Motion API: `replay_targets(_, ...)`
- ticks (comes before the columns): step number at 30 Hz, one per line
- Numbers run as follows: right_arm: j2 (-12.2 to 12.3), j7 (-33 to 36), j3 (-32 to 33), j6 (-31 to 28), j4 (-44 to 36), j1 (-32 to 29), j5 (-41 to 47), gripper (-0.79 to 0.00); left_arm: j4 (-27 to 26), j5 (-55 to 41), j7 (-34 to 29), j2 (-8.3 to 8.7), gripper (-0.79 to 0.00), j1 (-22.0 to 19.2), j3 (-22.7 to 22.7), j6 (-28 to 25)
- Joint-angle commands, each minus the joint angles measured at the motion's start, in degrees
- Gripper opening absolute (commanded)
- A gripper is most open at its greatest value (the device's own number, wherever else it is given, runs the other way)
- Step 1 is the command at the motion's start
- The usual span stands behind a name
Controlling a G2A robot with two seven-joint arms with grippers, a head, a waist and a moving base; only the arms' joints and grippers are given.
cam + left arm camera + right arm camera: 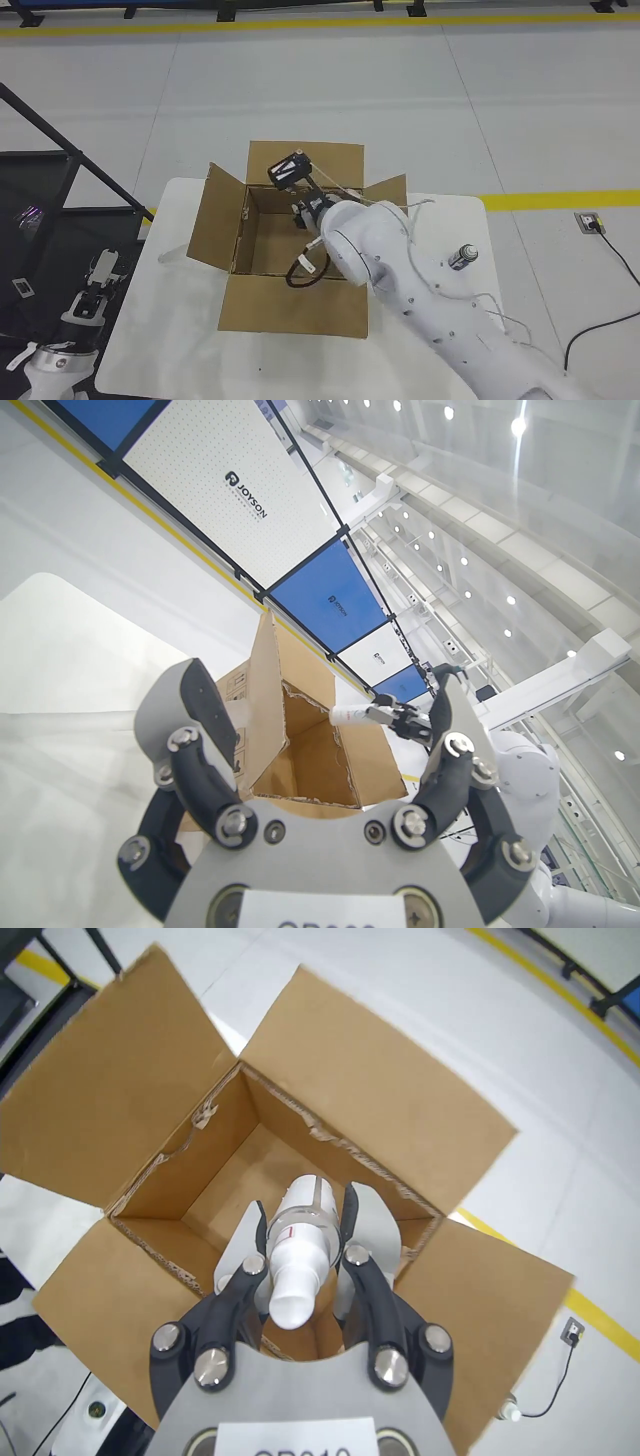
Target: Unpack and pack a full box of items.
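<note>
The right gripper is gripping a white bottle around its body, jaws closed only to the bottle's width, cap towards the wrist and base pointing into the open cardboard box just ahead of the fingertips. The left gripper is holding nothing, its fingers spread wide, with the box well ahead of it. Since the box floor past the bottle is showing bare and a can is lying out on the table, unpacking is probably finishing or repacking just beginning, with at least the can left to go in.
</note>
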Motion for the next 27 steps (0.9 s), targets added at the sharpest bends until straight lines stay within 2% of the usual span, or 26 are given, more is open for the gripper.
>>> replay_targets(1, -1.51, -1.70, -2.79, -0.95, 7.34, 1.45, 3.00, -0.785, -0.01, 0.02, -0.01, 0.00, 0.000, 0.00, 0.01, 0.00)
replay_targets(9, -7.81, -13.46, -10.50, -2.89, 29.20, 4.20, 8.87, -0.785, -0.01, 0.02, -0.01, 0.00, 0.000, 0.00, 0.01, 0.00)
replay_targets(14, -11.41, -17.21, -12.24, -4.07, 38.11, 6.85, 11.78, -0.785, -0.01, 0.02, -0.01, 0.00, 0.000, 0.00, 0.01, 0.00)
replay_targets(15, -12.05, -17.52, -12.47, -4.23, 39.40, 7.29, 12.23, -0.671, -0.01, 0.02, -0.01, 0.00, 0.000, 0.00, 0.01, 0.00)
replay_targets(16, -12.64, -17.76, -12.72, -4.43, 40.58, 7.74, 12.50, -0.591, -0.01, 0.02, -0.01, 0.00, 0.000, 0.00, 0.01, 0.00)
replay_targets(19, -14.27, -18.09, -13.29, -4.86, 43.76, 8.87, 13.13, -0.428, -0.01, 0.02, -0.01, 0.00, 0.000, 0.00, 0.01, 0.00)
replay_targets(21, -15.20, -18.24, -13.49, -5.22, 45.69, 9.48, 13.54, -0.397, -0.01, 0.02, -0.01, 0.00, 0.000, 0.00, 0.01, 0.00)
replay_targets(25, -16.78, -18.91, -13.62, -5.98, 48.96, 10.37, 14.19, -0.240, -0.01, 0.02, -0.01, 0.00, 0.000, 0.00, 0.01, 0.00)
replay_targets(27, -17.40, -19.43, -13.48, -6.13, 50.22, 10.88, 14.45, -0.228, -0.01, 0.02, -0.01, 0.00, 0.000, 0.00, 0.01, 0.00)
